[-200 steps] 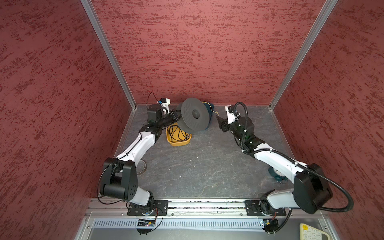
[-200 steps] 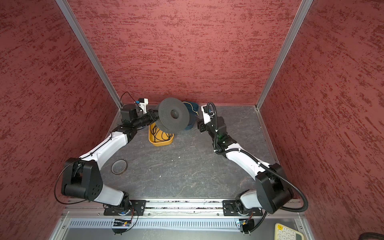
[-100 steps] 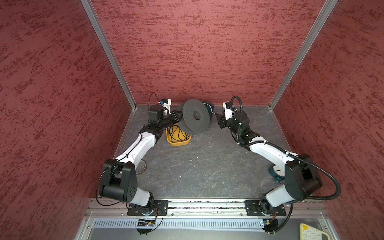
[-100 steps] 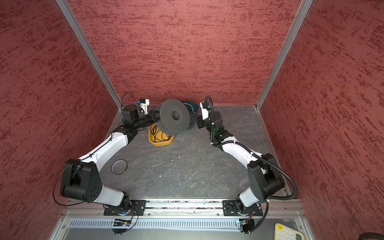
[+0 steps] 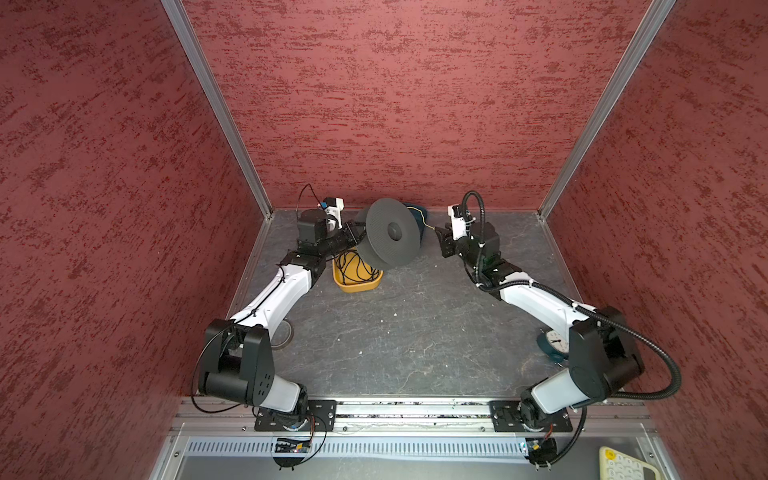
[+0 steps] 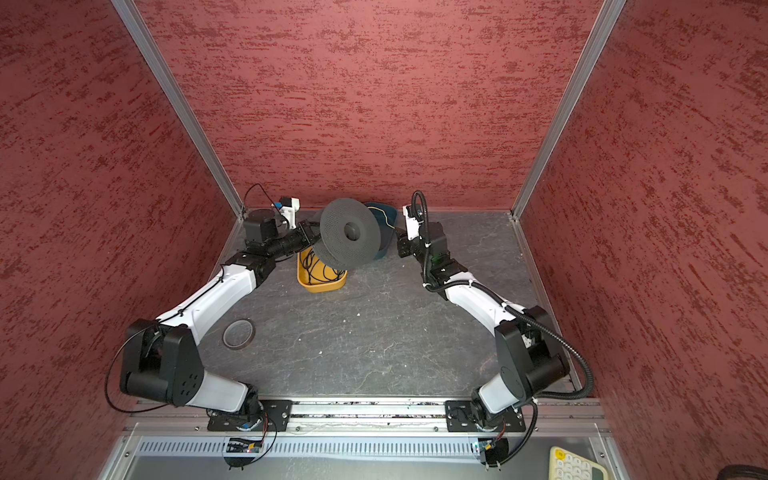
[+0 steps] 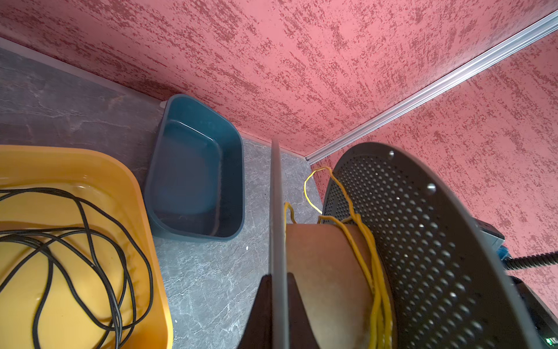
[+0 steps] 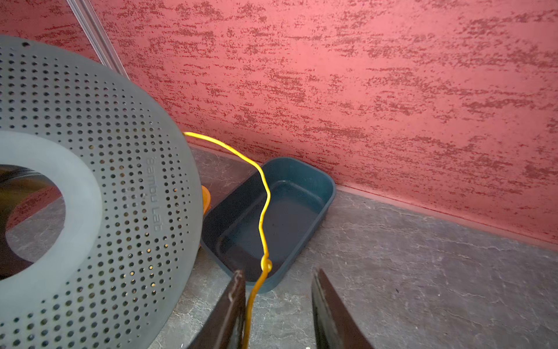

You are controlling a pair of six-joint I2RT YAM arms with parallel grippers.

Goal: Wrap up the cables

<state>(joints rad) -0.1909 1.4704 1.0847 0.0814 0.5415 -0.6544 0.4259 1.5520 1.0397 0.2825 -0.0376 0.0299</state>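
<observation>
the left fingers (image 7: pixel 265 291) are closed tight on the thin edge of one flange of the grey perforated spool (image 5: pixel 388 237), one finger on each face of that flange, and they hold the spool up off the table (image 5: pixel 395 332), tilted, at the back of the cell. the yellow cable (image 7: pixel 363 256) is partly wound on the spool's brown core, several turns bunched against the far flange, well apart from the left fingers, which touch only the flange.

from behind the spool's rim the free end of the yellow cable (image 8: pixel 265 211) arcs through the air, passes above the blue tray (image 8: pixel 327 196) and comes down to a small knot, then runs on into the gap of the right fingers (image 8: pixel 234 305). these stand apart with a clear gap between them and have hold of nothing. the cable lies hard by one finger and well away from its partner; i cannot tell whether it touches that near finger. in both top views the cable shows only as a thin loop (image 5: pixel 423 216) between the spool and the right arm's tip.

the yellow tray (image 7: pixel 133 178) sits under the spool beside the blue tray, with a loose black cord (image 7: pixel 84 217) coiled in it.
</observation>
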